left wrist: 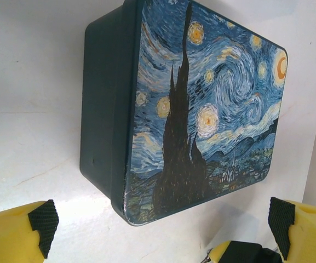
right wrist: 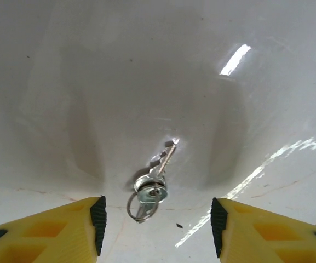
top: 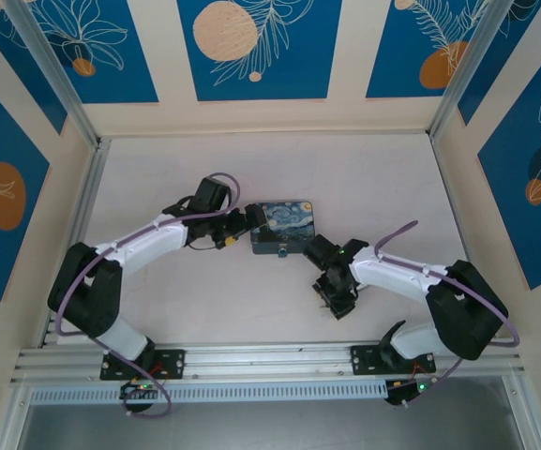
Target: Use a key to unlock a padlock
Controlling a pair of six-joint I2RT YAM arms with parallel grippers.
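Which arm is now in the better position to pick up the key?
The right. The key lies on the table between the right arm's open jaws, untouched; the left arm's jaws, also open, face the painted tin instead.

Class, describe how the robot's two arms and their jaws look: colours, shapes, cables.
The left arm and right arm have white tube-like links between bulky black joints. A purple cable loops along each. The jaws are yellow wedge-shaped blocks faced with black pads. A small green light glows on the right arm.
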